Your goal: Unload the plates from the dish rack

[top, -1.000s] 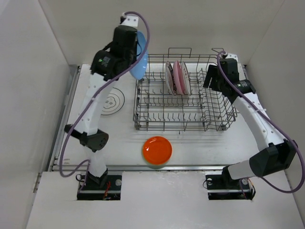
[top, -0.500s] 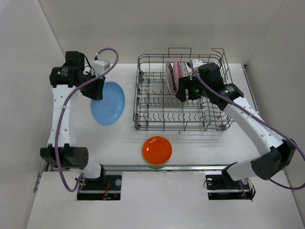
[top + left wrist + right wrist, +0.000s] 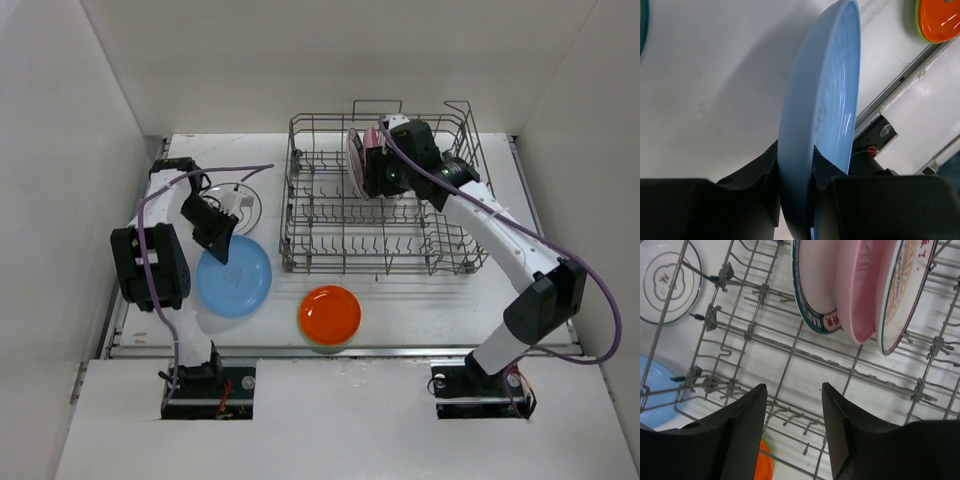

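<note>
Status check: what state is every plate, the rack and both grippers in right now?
Round blue plate: clamped by its rim, tilted.
Left gripper: jaws shut on it.
Right gripper: jaws open, empty.
Round orange plate: flat on table.
White dark-ringed plate: flat on table.
Grey wire dish rack: three plates upright inside.
</note>
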`<state>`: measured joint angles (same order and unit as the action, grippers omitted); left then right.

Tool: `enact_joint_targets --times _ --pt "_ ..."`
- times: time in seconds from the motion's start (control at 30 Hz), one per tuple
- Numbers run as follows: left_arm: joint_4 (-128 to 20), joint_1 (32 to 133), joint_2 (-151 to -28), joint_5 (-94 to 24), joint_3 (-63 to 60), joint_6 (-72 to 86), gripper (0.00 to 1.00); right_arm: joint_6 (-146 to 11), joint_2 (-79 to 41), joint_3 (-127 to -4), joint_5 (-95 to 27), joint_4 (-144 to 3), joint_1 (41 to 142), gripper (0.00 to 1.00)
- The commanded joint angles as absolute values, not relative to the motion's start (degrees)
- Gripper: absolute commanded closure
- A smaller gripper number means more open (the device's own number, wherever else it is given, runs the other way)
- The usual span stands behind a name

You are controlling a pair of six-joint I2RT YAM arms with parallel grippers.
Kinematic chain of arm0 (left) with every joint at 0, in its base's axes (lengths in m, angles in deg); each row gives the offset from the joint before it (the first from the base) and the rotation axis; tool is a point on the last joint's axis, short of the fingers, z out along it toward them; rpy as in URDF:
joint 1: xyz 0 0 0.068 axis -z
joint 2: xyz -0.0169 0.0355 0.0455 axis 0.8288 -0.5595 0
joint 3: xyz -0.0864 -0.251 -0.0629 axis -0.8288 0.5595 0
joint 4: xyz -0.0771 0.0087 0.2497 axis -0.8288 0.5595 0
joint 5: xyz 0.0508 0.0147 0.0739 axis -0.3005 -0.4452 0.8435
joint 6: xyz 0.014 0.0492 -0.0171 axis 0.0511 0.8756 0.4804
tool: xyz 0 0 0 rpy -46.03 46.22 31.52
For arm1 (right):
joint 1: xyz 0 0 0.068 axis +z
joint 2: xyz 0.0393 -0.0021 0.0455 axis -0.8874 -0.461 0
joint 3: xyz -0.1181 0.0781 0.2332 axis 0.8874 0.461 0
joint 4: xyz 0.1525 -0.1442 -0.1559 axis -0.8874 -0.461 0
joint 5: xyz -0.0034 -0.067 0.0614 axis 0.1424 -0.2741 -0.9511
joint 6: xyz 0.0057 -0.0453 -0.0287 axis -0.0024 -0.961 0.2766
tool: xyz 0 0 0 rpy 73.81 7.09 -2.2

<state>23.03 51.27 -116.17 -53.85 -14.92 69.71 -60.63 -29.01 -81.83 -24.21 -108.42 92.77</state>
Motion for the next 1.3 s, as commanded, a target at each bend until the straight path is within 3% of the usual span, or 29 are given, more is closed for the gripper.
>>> enact_joint_targets --times 0.0,0.27,0.47,0.8,0.93,1.1,1.2,1.27 --pt "31.30 51.41 -121.44 -57.00 -16.90 73.27 1.00 -58.84 -31.45 -87.17 -22.92 -104.57 94.45 0.46" --pt "28.77 51.41 -128.74 -52.88 -16.90 67.84 0.87 -58.84 -39.88 -95.69 -18.18 -104.57 97.00 0.44" --pt "25.43 51.41 -129.89 -47.26 -18.13 60.00 0.59 -58.84 -48.76 -103.95 -9.31 -109.04 97.00 0.42" --pt "22.96 51.41 -131.56 -43.29 -18.05 54.20 0.55 -57.61 -58.44 -109.86 -4.72 -112.39 97.00 0.41" --pt "22.96 51.41 -132.08 -42.76 -18.66 53.06 0.54 -58.74 -60.20 -109.86 -4.72 -111.86 97.00 0.51" --pt "22.96 51.41 -132.08 -41.61 -19.19 53.05 0.54 -59.80 -59.15 -109.24 -3.06 -111.33 97.00 0.84" --pt "23.48 51.41 -132.08 -41.61 -19.72 53.05 0.54 -62.26 -57.57 -107.84 -1.57 -110.72 98.31 0.98" --pt "23.48 51.41 -131.04 -41.61 -20.24 53.05 0.54 -64.53 -55.55 -107.14 0.97 -110.10 99.10 1.00"
